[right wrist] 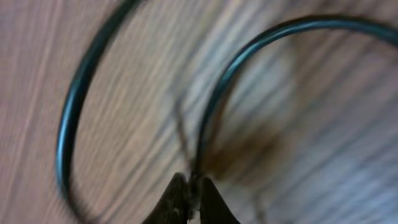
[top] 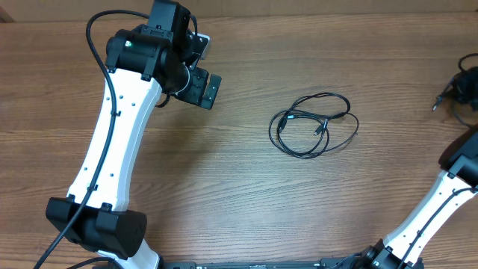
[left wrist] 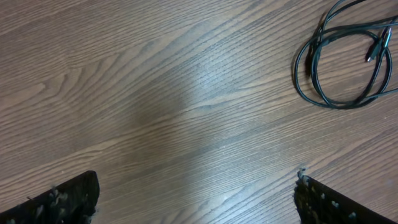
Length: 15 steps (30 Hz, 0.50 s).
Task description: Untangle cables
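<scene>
One of the cables [top: 302, 155] lies in a loose black coil with small plug ends at the table's middle. It also shows at the top right of the left wrist view as the same coil [left wrist: 339, 106]. My left gripper [top: 203, 88] hovers far left of it, open and empty, its fingers [left wrist: 74, 199] wide apart over bare wood. In the blurred right wrist view, my right gripper [right wrist: 191, 183] is shut on a thin black cable [right wrist: 219, 93] that arcs up and away from the fingertips. A second loop [right wrist: 67, 130] curves at the left.
My right gripper, holding a cable [top: 461, 88], is at the table's right edge. The left arm [top: 112, 149] spans the left side of the wooden table [top: 239, 194].
</scene>
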Tool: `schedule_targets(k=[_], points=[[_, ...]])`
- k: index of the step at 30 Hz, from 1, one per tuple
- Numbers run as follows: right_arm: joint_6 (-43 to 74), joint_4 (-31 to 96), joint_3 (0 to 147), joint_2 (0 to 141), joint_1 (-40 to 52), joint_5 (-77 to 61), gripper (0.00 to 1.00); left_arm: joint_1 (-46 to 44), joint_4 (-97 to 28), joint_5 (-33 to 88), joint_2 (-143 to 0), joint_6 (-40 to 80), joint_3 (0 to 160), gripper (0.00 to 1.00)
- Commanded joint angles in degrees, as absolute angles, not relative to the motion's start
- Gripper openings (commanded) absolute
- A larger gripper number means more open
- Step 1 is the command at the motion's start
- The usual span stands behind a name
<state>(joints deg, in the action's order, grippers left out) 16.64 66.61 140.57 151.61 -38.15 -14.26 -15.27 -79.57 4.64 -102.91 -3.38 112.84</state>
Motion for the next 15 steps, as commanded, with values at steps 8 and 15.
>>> schedule_targets(k=[8,15], points=[[18.20,67.48,141.38,150.47,-38.41,-20.08,0.04,-15.40,-79.64,4.47,-103.50,-4.73,112.53,1.00],[20.23,66.04,141.51,150.47,-38.65,-23.70,0.73,-15.40,-79.22,4.51,-103.50,-4.71,112.53,1.00]])
